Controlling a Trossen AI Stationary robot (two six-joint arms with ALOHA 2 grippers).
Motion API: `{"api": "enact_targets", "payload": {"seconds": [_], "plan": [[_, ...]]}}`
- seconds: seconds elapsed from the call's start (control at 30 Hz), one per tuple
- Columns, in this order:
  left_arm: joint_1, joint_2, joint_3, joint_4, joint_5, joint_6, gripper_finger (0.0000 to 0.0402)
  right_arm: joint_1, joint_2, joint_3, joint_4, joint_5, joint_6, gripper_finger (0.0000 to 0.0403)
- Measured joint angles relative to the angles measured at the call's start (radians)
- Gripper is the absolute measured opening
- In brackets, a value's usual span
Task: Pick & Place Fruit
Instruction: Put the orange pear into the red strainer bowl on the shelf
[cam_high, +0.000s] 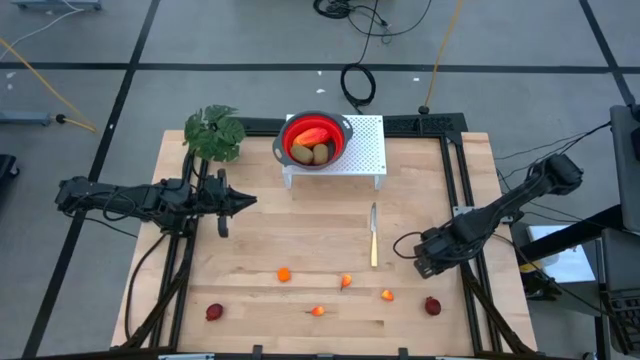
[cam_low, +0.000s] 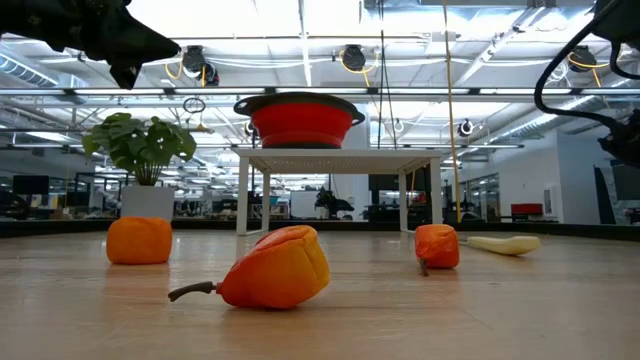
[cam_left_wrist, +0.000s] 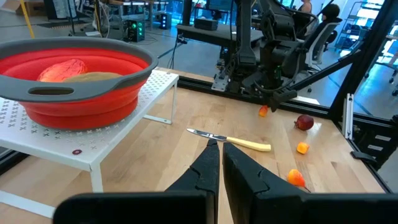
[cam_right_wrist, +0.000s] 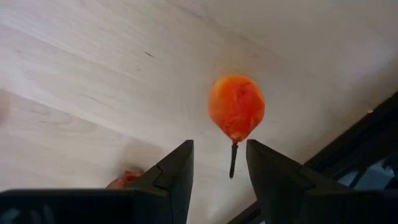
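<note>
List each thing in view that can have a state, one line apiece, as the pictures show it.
Red bowl: upright on the white stand, holding a red-yellow fruit and brown fruits.
Knife: lying flat on the table.
Loose small fruits: scattered on the table's near part.
Left gripper: shut, empty, raised.
Right gripper: open, empty, near an orange fruit.

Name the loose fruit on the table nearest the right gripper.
The small orange fruit lies nearest the right gripper; the dark-red fruit, on the right of the table, lies slightly nearer the front.
</note>
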Motion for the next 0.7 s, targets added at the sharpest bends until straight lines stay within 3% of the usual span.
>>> {"api": "enact_targets", "payload": {"seconds": [0.7], "plan": [[0.0, 0.0, 0.0, 0.0, 0.0, 0.0, 0.0019, -0.002, -0.082, 0.0, -0.024, 0.056, 0.041, 0.012]]}}
